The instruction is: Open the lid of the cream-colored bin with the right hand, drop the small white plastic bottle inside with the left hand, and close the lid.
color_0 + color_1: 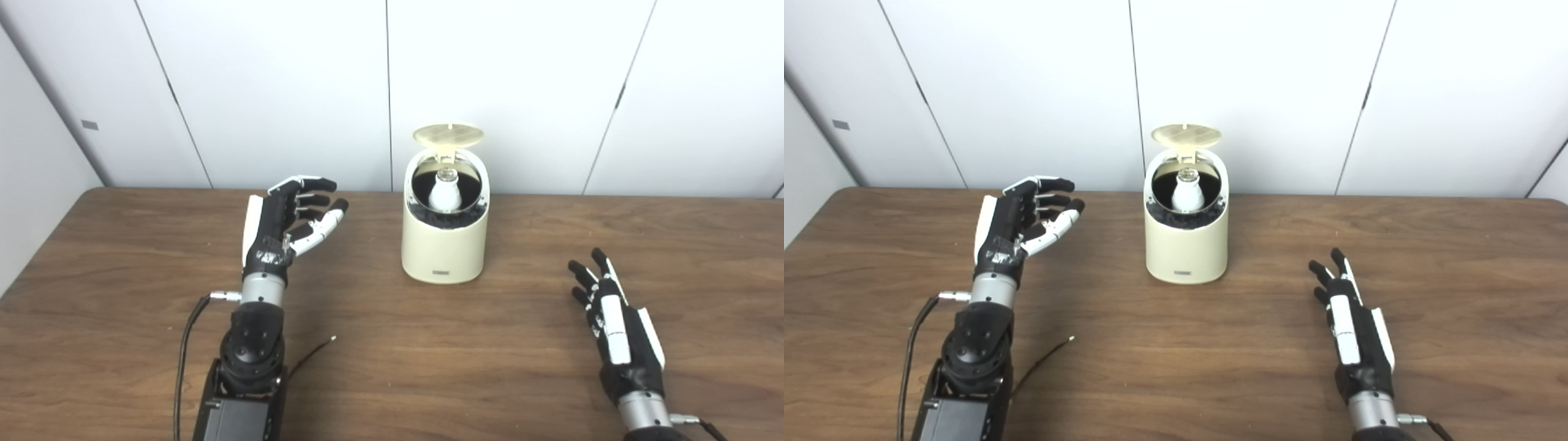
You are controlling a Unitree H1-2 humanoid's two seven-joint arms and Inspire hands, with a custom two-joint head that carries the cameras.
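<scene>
Cream-colored bin (445, 245): upright on the wooden tabletop (392, 367), near the middle of the far edge, just before the white panelled wall (275, 86). Rounded body, small label plate low on its front face.

Lid (448, 135): round, cream, hinged at the back of the bin; raised and standing up over the rear rim, leaving the mouth uncovered.

Small white plastic bottle (445, 191): inside the bin, upright, cap uppermost, resting in the dark-lined interior. Visible through the open mouth. No finger touches it; it sits well apart from both hands.

Left hand (288, 223): raised above the tabletop toward the left side, to the left of the bin and at about the height of its body. Palm faces the bin. Fingers (312, 184) loosely curled and spread, thumb pointing toward the bin; nothing is held. A clear gap of bare tabletop separates its fingertips from the bin wall.

Right hand (1356, 340): low over the tabletop toward the right near corner, thumb side uppermost. Fingers (1323, 272) extended and slightly apart, pointing toward the far edge; nothing is held. Well apart from the bin.

Loose dark cable (309, 355): lies on the tabletop near the left forearm, close to the near edge.
</scene>
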